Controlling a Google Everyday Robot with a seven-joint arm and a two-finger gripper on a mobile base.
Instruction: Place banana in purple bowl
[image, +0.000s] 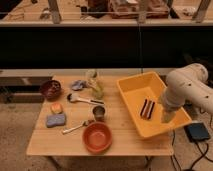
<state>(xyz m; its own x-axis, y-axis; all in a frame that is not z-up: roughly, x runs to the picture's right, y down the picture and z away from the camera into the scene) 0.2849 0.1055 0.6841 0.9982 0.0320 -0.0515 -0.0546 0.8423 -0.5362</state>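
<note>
The banana (95, 85), pale yellow-green and elongated, lies near the back middle of the wooden table (120, 140). The purple bowl (50, 89), small, dark and glossy, stands at the table's back left, apart from the banana. My gripper (166, 118) hangs from the white arm (185, 87) on the right. It is above the right part of a yellow bin (131, 85), far to the right of both banana and bowl. Nothing shows in it.
A dark reddish item (147, 108) lies in the bin. On the table are an orange bowl (97, 137), a metal cup (99, 112), a spoon (76, 128), a dark-headed utensil (82, 99), a blue sponge (56, 120), an orange-yellow square item (56, 107) and a bluish wad (78, 85).
</note>
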